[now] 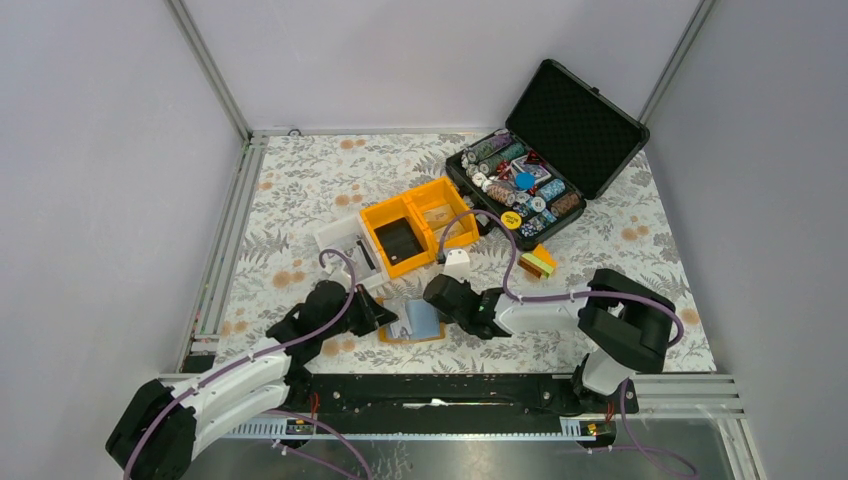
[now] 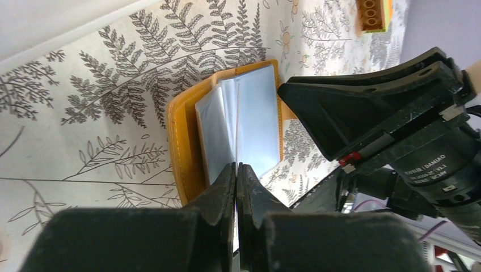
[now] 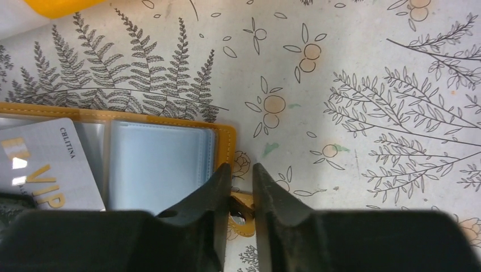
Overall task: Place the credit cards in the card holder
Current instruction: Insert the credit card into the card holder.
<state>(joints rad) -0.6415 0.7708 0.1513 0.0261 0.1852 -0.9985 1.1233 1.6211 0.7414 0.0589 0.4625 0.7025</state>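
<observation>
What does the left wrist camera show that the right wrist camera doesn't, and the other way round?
Only the left wrist view: the left tool pinched on a thin pale edge, likely the credit card, plus the right arm's black body and a brown brick. Only the right wrist view: that card's printed VIP face, and the snap tab caught between the right tool fingers. Both: the open orange card holder with pale pockets on the fern-print cloth.

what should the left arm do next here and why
Probably ease the credit card edge-first into a pocket of the card holder: the left gripper pinches it over the open sleeves, and the right gripper brackets the snap tab.
</observation>
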